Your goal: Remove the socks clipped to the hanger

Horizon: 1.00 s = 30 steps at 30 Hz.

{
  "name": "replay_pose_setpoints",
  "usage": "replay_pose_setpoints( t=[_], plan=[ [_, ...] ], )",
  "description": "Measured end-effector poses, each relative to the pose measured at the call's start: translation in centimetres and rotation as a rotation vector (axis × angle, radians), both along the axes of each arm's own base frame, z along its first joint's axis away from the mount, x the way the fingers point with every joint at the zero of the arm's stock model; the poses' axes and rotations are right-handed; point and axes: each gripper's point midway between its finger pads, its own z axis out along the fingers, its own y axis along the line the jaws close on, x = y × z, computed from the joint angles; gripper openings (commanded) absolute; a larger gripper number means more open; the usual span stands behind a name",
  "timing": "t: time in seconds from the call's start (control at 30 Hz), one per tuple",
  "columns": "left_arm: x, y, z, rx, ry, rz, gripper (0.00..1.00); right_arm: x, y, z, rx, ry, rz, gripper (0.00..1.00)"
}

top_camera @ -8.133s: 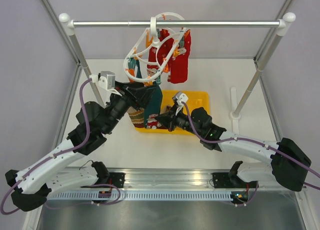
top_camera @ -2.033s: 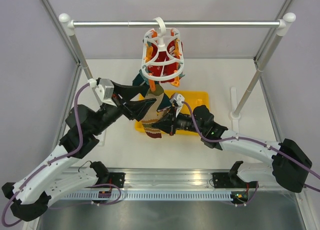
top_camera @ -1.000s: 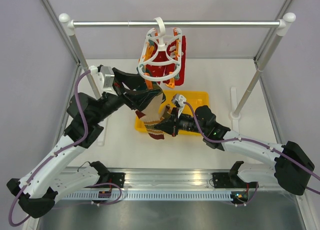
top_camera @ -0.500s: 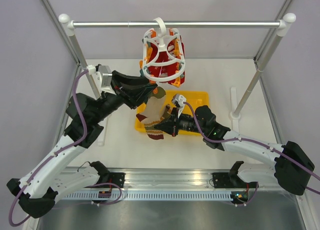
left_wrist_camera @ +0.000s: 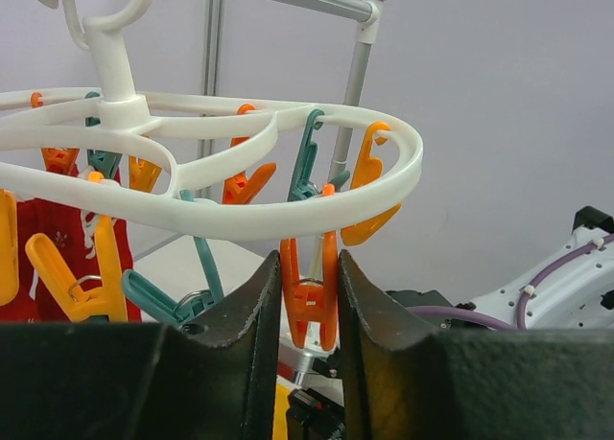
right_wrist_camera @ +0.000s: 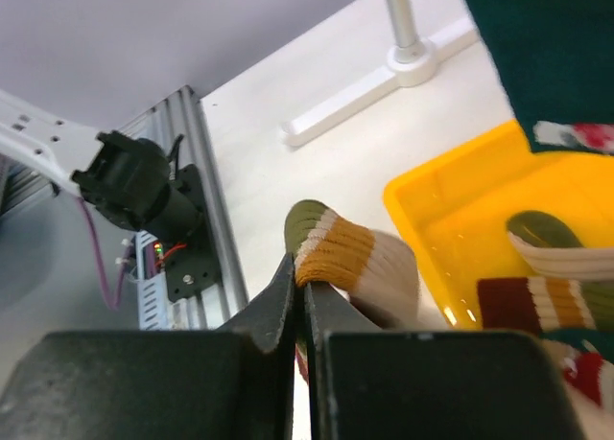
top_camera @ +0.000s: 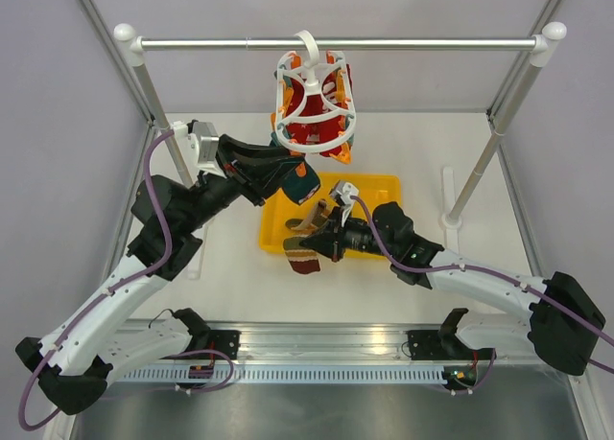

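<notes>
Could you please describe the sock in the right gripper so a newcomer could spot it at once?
Find the yellow bin on the table under the hanger. At its near-left corner the right gripper pinches a sock by the cuff. Unlike the red socks clipped above, it is banded olive, mustard and cream.

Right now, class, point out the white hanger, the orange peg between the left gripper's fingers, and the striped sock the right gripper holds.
white hanger [left_wrist_camera: 230, 219], left wrist view, front of its ring.
orange peg [left_wrist_camera: 307, 296], left wrist view, middle of its body.
striped sock [right_wrist_camera: 341, 251], right wrist view, mustard band of its cuff.
</notes>
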Motion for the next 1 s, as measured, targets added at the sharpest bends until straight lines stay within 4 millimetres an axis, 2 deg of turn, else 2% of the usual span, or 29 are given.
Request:
replay_pose_setpoints(
  t=[0.13, 0.37, 0.57, 0.63, 0.67, 0.77, 0.87, 1.0],
  plan=[
    [0.1, 0.0, 0.0, -0.004, 0.005, 0.004, 0.03, 2.0, -1.5, -0.4, -0.032, 0.000, -0.104, 0.01],
    [0.4, 0.2, 0.1, -0.010, 0.011, 0.020, 0.02, 8.2, -6.7, -0.8, -0.077, 0.009, -0.385, 0.01],
    [0.5, 0.2, 0.1, -0.012, 0.013, 0.025, 0.02, 12.5, -10.3, -0.7, -0.105, 0.020, -0.570, 0.02],
    [0.5, 0.3, 0.1, -0.013, 0.014, 0.028, 0.02, 13.5, -10.9, -0.9, -0.116, 0.023, -0.604, 0.11],
    [0.5, 0.3, 0.1, -0.013, 0.014, 0.028, 0.02, 13.7, -11.0, -1.1, -0.122, 0.026, -0.616, 0.34],
    [0.5, 0.3, 0.1, -0.013, 0.016, 0.030, 0.02, 14.3, -11.3, -2.0, -0.151, 0.038, -0.641, 0.67],
    [0.6, 0.3, 0.0, -0.012, 0.017, 0.030, 0.02, 14.4, -11.6, -2.5, -0.171, 0.041, -0.650, 0.76],
    [0.5, 0.3, 0.0, -0.013, 0.019, 0.029, 0.02, 14.5, -11.7, -2.2, -0.164, 0.031, -0.655, 0.79]
  ],
)
